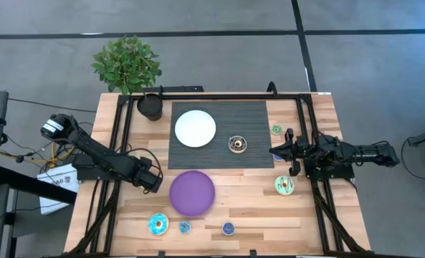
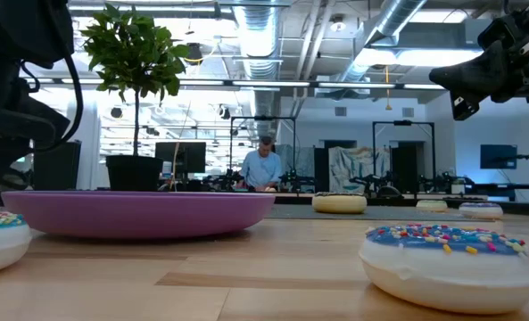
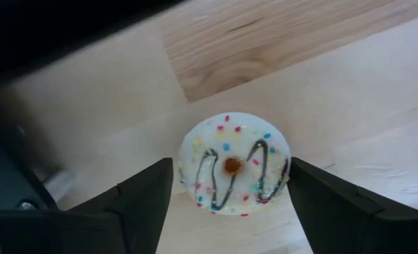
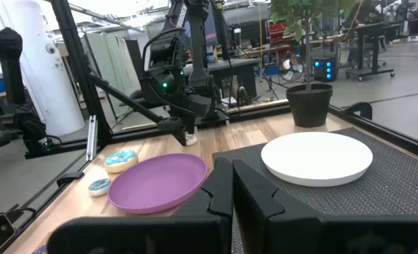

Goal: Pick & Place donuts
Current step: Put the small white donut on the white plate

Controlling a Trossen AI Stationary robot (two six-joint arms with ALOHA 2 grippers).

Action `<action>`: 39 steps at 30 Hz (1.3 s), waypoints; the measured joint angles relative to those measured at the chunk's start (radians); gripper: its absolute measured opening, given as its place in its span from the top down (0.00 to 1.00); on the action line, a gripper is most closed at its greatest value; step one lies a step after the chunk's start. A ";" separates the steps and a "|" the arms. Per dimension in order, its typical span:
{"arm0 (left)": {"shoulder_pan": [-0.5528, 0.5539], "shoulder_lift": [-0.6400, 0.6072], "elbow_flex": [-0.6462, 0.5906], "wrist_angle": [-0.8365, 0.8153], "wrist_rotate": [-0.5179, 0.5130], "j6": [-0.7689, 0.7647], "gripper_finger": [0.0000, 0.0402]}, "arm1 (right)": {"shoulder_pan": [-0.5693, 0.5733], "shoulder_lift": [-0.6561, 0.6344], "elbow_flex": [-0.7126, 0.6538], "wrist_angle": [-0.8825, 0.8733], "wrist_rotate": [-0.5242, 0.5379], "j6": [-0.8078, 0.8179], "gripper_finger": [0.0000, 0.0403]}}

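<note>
A cream donut [image 3: 233, 164] with sprinkles and dark drizzle lies flat on the wooden table. My left gripper [image 3: 230, 204] points down over it, open, one finger on each side. In the high view this gripper [image 1: 155, 182] hides the donut, left of the purple plate [image 1: 192, 193]. Other donuts lie flat: a blue-iced one [image 1: 158, 224], two minis [image 1: 185, 227] [image 1: 228, 228], a green-iced one [image 1: 284, 185], a green mini [image 1: 276, 130], and a brown-and-cream one [image 1: 237, 144] on the dark mat. My right gripper [image 1: 273, 151] waits level at the right, shut. My left gripper comes from above, fingers pointing down on either side of the cream donut. One finger [image 3: 321, 204] stands right at the donut's rim [image 3: 286, 169]; I cannot tell whether it touches. The other finger [image 3: 142, 204] stands a little apart. The donut lies flat on the table.
A white plate [image 1: 195, 128] sits on the dark mat [image 1: 255, 115]. A plant [image 1: 130, 68] in a black pot [image 1: 150, 106] stands at the far left corner. Black frame rails [image 1: 119, 129] run along both table sides. A person sits far off in the room [image 2: 264, 169].
</note>
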 joint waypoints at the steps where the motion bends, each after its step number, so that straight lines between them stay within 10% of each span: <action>1: 0.000 0.000 0.000 0.001 0.000 0.000 0.37 | 0.000 0.000 0.000 0.000 0.000 0.000 1.00; 39: 0.008 -0.002 0.023 0.009 0.038 0.025 0.46 | 0.000 0.000 0.000 0.000 0.000 0.000 1.00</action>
